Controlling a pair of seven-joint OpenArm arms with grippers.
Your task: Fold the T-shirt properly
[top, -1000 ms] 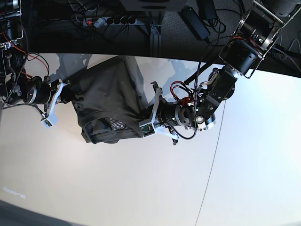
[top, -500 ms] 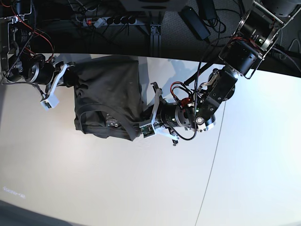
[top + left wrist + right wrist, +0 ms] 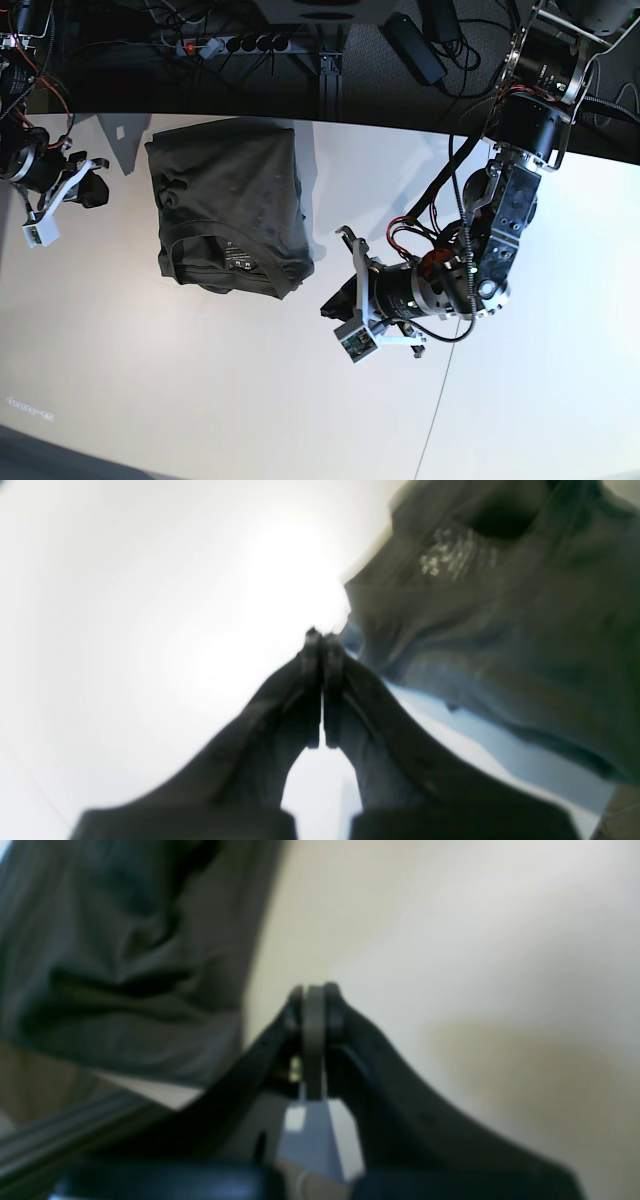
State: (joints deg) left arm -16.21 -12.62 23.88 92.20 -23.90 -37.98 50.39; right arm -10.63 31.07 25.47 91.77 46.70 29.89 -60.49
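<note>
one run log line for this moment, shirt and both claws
T-shirt: folded bundle on table | left claw: shut, empty, off shirt | right claw: shut, empty, off shirt

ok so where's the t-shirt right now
In the base view the folded T-shirt lies on the white table, upper left near the far edge, between the right tool and the left tool, touching neither.

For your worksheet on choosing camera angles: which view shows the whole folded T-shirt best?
The base view: the T-shirt lies whole on the white table, collar and label visible. The left wrist view shows only a blurred collar end; the right wrist view, a blurred edge.
</note>
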